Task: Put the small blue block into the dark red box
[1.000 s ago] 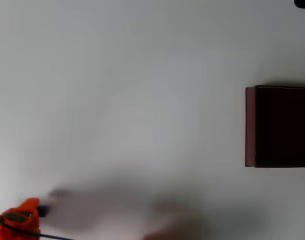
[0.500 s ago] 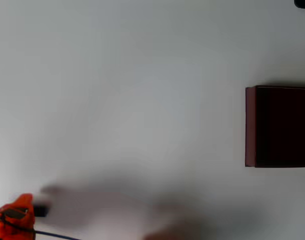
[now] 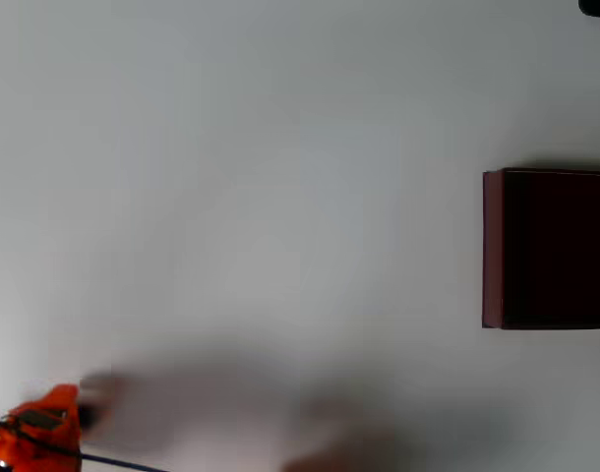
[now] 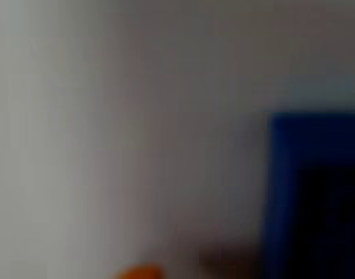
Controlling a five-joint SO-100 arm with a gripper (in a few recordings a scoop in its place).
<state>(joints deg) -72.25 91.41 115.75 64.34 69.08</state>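
While the overhead view is soft and hazy, the plain white bench [image 3: 280, 147] reads clearly, evenly lit, with a grey shadow smear along its 6 o'clock edge. The dark red box [image 3: 493, 246] sits at 3 o'clock, cut by the frame. The orange hand [image 3: 46, 425] is at 8 o'clock, well apart from it; whether its fingers are apart or together I cannot tell. The wrist view shows a blurred blue shape [image 4: 282, 174] at 4 o'clock, too blurred to name

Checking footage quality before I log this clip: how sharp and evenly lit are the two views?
Overhead view: dark red box crisp, a soft grey shadow smear beside the orange gripper at lower left. Wrist view: badly out of focus, a blue shape at right too blurred to identify.
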